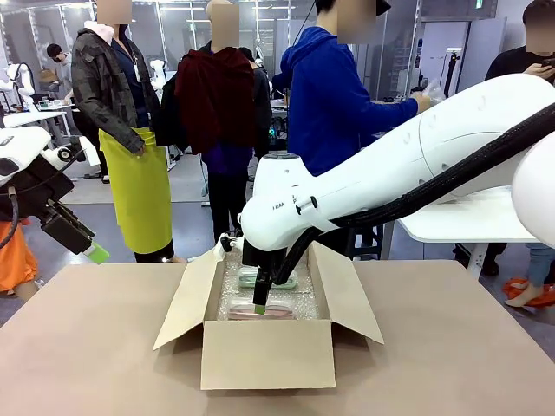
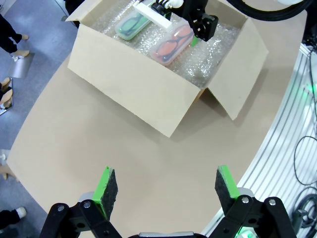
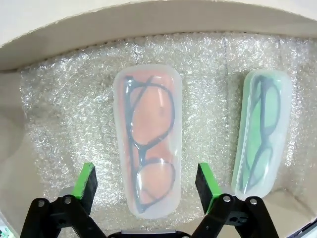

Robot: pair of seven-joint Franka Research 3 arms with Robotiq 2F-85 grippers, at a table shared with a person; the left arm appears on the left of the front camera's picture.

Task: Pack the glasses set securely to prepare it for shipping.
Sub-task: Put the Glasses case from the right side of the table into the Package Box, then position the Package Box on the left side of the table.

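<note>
The cardboard box (image 1: 267,351) stands open at the lower centre of the front view, on the brown table (image 1: 87,347), and its floor is covered with bubble wrap (image 3: 208,74). Both cases of the set lie inside on this wrap, side by side but apart. In the right wrist view the pink case (image 3: 147,144) is in the centre of the frame, lying lengthwise from top to bottom, and the green case (image 3: 261,131) is at the right side, a little tilted. Through the cloudy lid of each case a pair of dark glasses (image 3: 134,124) can be seen. The right gripper (image 3: 145,171) is down in the box with its jaws wide. One green pad stands on each side of the lower end of the pink case, and a gap shows on both sides, so it grips nothing. The left gripper (image 2: 164,173) is at the left edge of the front view, above the table and well apart from the box. Its jaws are also wide, with nothing between them.
</note>
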